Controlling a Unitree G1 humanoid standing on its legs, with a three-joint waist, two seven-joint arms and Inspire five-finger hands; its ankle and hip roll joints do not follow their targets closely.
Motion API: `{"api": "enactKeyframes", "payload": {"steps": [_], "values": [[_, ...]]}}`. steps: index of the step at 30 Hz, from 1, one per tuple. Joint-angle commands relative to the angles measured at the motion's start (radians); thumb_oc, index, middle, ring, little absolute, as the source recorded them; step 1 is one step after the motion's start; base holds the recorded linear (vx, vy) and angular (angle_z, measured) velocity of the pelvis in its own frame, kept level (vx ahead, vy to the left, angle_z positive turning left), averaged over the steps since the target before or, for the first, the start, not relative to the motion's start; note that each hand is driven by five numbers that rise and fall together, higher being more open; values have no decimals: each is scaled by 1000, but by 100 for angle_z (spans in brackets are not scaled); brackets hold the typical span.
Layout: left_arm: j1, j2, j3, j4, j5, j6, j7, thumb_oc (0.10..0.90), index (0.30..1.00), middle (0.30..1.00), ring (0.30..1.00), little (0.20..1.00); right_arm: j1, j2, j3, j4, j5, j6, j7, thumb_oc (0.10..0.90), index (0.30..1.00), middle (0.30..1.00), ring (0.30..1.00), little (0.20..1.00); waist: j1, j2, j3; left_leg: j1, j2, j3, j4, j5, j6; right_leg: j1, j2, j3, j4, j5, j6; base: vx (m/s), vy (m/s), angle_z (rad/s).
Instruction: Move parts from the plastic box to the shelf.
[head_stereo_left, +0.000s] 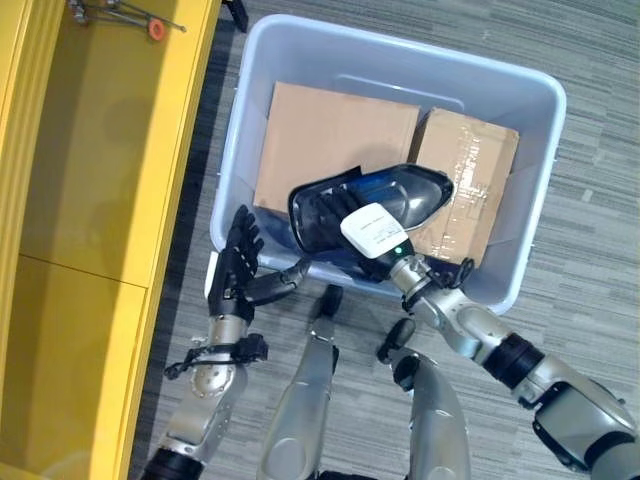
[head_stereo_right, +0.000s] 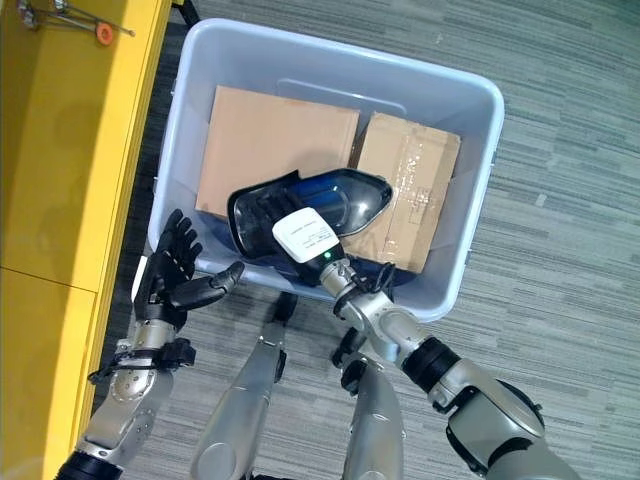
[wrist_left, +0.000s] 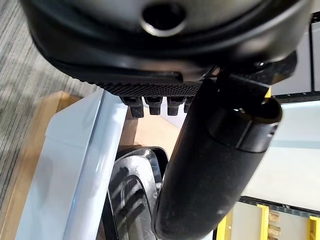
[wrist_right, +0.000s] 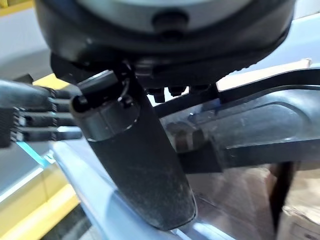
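Black moulded part (head_stereo_left: 370, 205) resting on two cardboard boxes (head_stereo_left: 335, 140) inside plastic box (head_stereo_left: 520, 90), yellow shelf (head_stereo_left: 110, 150) just beside. Right hand (head_stereo_left: 375, 232) under part's near end, fingers spread; left hand (head_stereo_left: 238, 265) spread flat, holding nothing, outside near wall. Judged rigid, light, smooth-shelled and long: likely to pivot from one end, so better gripped on ribbed edge with left hand supporting the far end.

Even bright indoor light, soft shadows, head views crisp, wrist views blurred up close
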Motion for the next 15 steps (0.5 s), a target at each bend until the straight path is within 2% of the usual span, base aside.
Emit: {"api": "enactKeyframes", "payload": {"steps": [1, 11, 13, 15], "values": [[53, 0, -15, -90, 20, -42, 28, 900, 1000, 1000, 1000, 1000, -18, 5, 32, -10, -51, -11, -65, 900, 1000, 1000, 1000, 1000, 11, 27, -17, -48, -2, 10, 108, -117, 46, 2, -21, 104, -47, 57, 80, -8, -14, 3], [45, 7, -32, -93, 19, -45, 20, 900, 1000, 1000, 1000, 1000, -77, -41, 71, 180, -111, 41, -84, 900, 1000, 1000, 1000, 1000, 14, 47, -17, -136, -6, -5, 180, -135, 46, -92, -25, 100, 58, 14, 69, 14, -22, 5], [46, 3, -36, -94, 15, -47, 20, 900, 1000, 1000, 1000, 1000, -80, -34, 76, 230, -108, 54, -85, 900, 1000, 1000, 1000, 1000, 14, 51, -17, -134, -7, -8, 209, -171, 46, -98, -26, 117, 96, -23, 74, 105, -39, 6], [43, -2, -37, -99, 21, -42, 24, 900, 1000, 1000, 1000, 1000, -84, -18, 79, 282, -105, 66, -82, 900, 1000, 1000, 1000, 1000, 18, 57, -17, -150, -15, -11, 237, -184, 49, -111, -28, 118, 126, -39, 71, 66, -36, 5]]}}
